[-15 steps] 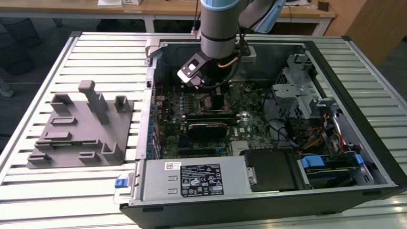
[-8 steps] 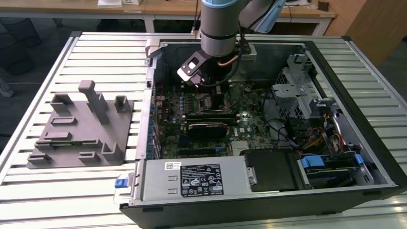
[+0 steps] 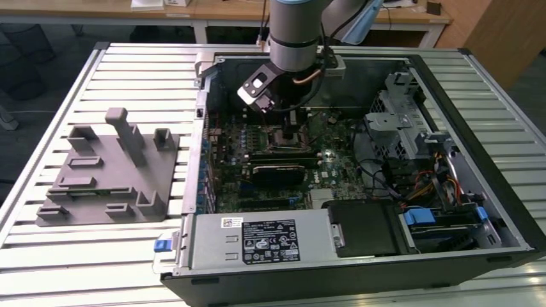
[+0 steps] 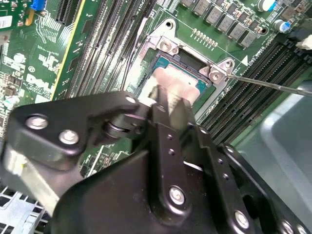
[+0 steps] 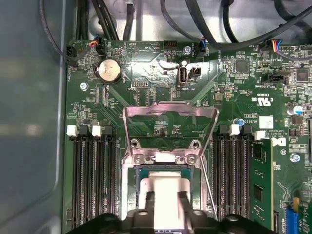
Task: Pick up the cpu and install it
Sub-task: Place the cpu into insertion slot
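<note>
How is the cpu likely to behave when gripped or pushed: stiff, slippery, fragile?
The cpu looks a flat, metal-topped square, so probably stiff rather than floppy. Its smooth pale top suggests it could slip in the gripper. Thin and small against the socket frame, it is likely light, and perhaps damaged if pushed in crooked.

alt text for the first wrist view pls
The gripper is at the cpu, which lies in or just above the open socket of a green motherboard. The socket's metal frame is flipped up, memory slots flank it, and a coin battery sits beyond.
</note>
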Controlling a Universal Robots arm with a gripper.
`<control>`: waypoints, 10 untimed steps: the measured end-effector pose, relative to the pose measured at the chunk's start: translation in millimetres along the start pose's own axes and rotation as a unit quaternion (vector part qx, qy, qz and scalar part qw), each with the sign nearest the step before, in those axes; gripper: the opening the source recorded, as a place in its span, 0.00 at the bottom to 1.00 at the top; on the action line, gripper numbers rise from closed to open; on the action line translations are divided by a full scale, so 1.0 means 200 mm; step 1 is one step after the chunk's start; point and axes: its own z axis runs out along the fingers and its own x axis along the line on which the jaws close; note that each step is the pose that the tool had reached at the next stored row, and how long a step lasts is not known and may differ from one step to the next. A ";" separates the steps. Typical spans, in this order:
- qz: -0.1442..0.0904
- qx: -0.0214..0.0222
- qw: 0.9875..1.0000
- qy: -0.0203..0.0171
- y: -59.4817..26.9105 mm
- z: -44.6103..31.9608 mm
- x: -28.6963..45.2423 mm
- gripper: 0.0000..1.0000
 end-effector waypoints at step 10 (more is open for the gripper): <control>0.000 0.001 1.000 0.000 0.003 -0.065 -0.001 0.11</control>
